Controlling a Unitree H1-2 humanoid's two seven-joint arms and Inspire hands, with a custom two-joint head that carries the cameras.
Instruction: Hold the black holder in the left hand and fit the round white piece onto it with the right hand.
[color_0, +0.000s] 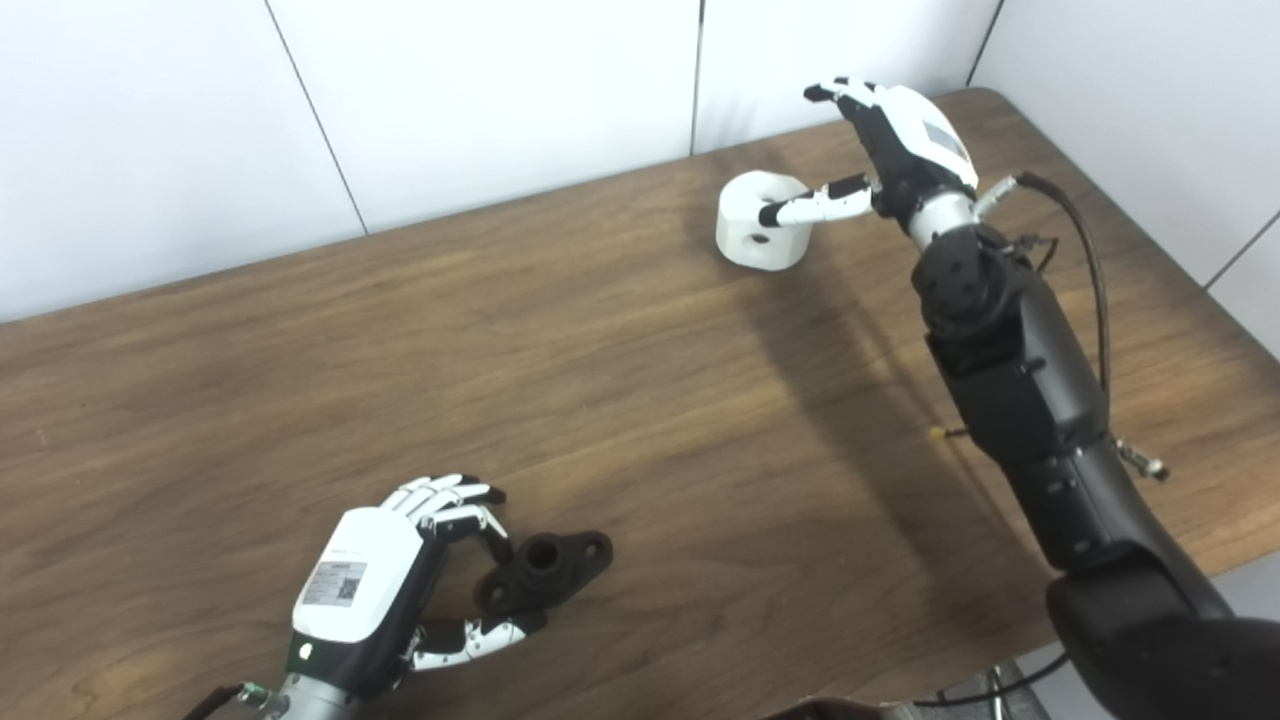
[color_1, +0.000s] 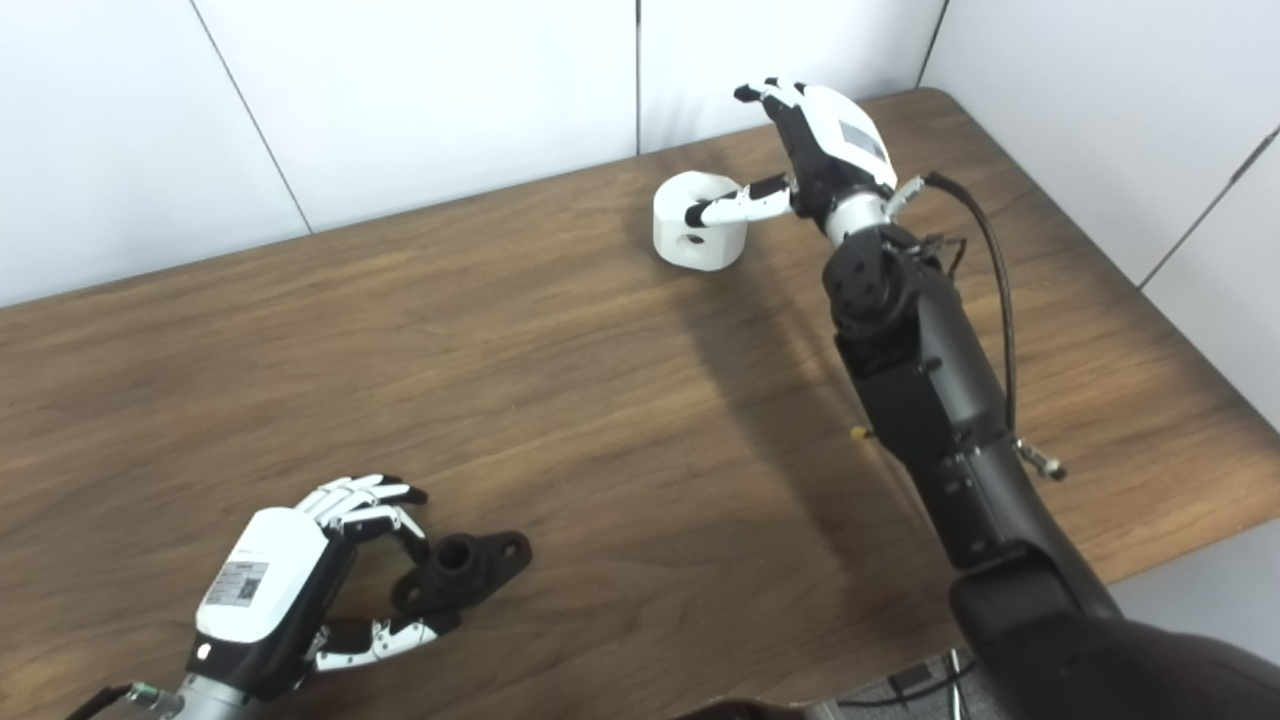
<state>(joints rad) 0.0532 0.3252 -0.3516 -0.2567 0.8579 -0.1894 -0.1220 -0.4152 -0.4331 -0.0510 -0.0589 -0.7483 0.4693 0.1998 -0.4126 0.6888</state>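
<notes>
Left robot hand (color_0: 380, 590) curls loosely around the black holder (color_0: 545, 572) near the worktop's (color_0: 640, 400) front edge, fingers apart, not yet gripping it. Right robot hand (color_0: 885, 150) hangs open beside the round white piece (color_0: 752, 232) near the far edge, thumb across its top. Neither part is lifted; the fitting remains ahead.

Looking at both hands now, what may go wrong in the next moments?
1. The right hand is open at the white piece, with only the thumb over its top; closing like this might push or tip the piece instead of gripping it.
2. The left hand has fingers around one end of the black holder, which lies flat on the table. Such an end grip might let it turn when lifted.
</notes>
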